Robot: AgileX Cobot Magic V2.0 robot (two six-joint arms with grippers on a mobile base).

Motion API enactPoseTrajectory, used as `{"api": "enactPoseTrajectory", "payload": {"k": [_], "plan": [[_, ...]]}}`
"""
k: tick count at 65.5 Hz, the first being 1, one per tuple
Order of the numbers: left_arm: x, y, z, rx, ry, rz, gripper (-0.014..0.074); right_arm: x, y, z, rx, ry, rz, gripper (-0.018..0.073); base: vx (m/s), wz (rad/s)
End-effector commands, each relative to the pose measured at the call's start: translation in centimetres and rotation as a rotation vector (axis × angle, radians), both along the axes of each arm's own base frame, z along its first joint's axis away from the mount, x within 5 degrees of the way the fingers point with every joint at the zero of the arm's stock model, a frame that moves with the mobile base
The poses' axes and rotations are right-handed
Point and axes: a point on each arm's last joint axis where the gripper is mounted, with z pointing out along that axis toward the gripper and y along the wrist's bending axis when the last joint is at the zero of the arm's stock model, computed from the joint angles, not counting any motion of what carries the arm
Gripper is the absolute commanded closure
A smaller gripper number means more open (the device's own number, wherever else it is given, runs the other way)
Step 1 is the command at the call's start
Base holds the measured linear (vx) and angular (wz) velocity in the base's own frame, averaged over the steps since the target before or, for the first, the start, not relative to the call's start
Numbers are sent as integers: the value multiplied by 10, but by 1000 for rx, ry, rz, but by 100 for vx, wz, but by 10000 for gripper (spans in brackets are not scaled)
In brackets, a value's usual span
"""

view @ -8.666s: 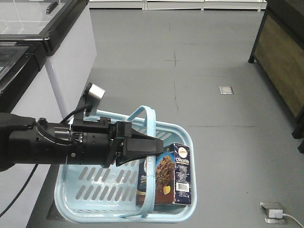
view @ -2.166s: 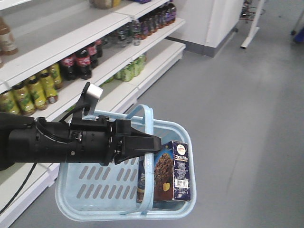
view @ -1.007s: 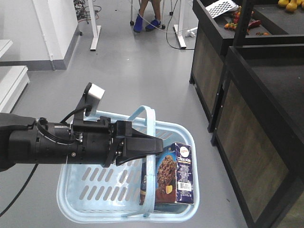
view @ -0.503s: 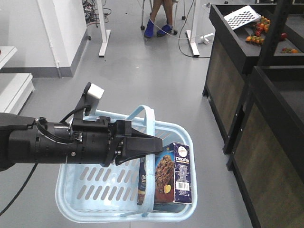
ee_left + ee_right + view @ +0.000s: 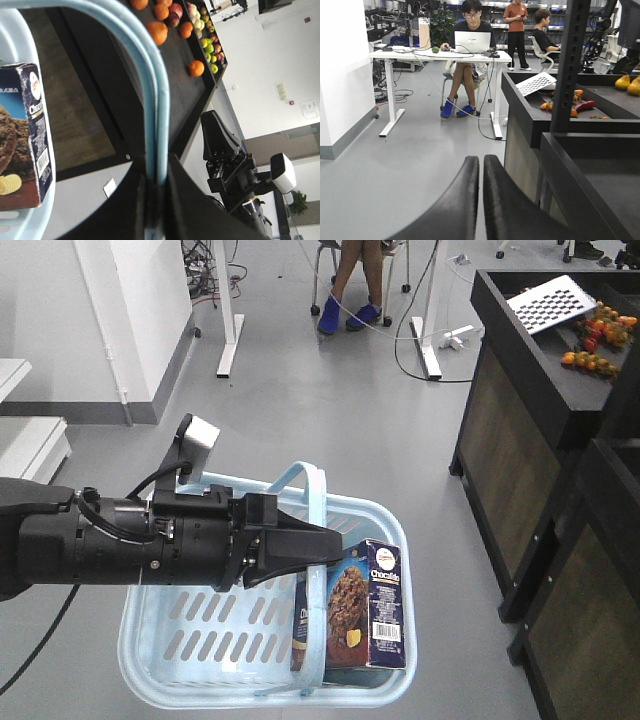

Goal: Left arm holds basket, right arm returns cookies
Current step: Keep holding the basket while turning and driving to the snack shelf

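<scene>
Grips the hoop handle (image 5: pixel 152 75) of the basket (image 5: pixel 180 640) with the left pincer (image 5: pixel 325 548), clamped tight on it in the wrist view. Suspends it above the grey floor (image 5: pixel 330 410). Holds the cookies (image 5: pixel 365 615) upright inside, at the basket's right end in the front view, partly hidden behind the handle. Shows the right pincer (image 5: pixel 481 200) narrowed to a slit and empty, pointing toward a black fruit stand (image 5: pixel 580 150) and a person (image 5: pixel 462 75) seated at a white surface (image 5: pixel 440 54).
</scene>
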Motion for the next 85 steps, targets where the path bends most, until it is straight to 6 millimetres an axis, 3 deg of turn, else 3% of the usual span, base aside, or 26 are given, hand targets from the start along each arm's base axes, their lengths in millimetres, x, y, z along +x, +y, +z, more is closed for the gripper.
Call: {"api": "enactPoseTrajectory", "payload": {"k": [1, 60, 85], "plan": [[-5, -1, 30, -148, -27, 1, 599, 0, 0, 1, -14, -67, -1, 568, 37, 4], [-5, -1, 30, -148, -27, 1, 599, 0, 0, 2, -14, -69, -1, 568, 38, 11], [-5, -1, 30, -148, -27, 1, 599, 0, 0, 1, -14, -68, -1, 568, 34, 57]]}}
